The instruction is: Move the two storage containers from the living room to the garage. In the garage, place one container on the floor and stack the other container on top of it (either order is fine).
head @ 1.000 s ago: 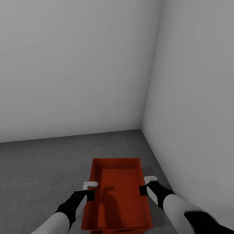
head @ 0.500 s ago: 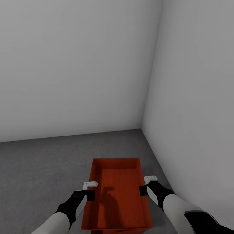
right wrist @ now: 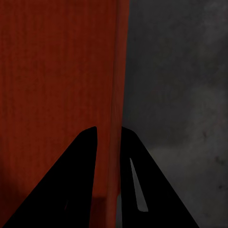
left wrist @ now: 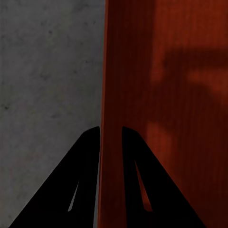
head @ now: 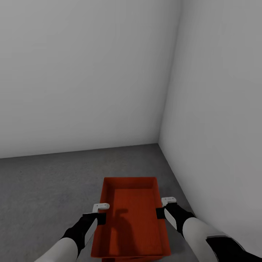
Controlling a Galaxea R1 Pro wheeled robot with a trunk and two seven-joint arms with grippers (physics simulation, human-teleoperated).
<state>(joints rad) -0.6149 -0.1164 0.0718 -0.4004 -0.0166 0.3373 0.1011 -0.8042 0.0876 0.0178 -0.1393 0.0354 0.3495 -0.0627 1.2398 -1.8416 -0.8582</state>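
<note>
Since we've got both the left gripper (head: 97,215) and right gripper (head: 163,209) pinching the container (head: 133,214)'s long walls, it rides level above the floor (head: 47,185).

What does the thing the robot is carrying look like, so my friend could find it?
Look toward the corner where two white walls meet the grey concrete floor. Just before it, the left hand and right hand each pinch a long side wall of a storage container. It is a shallow, open-topped, red-orange bin, the only brightly coloured thing there.
</note>
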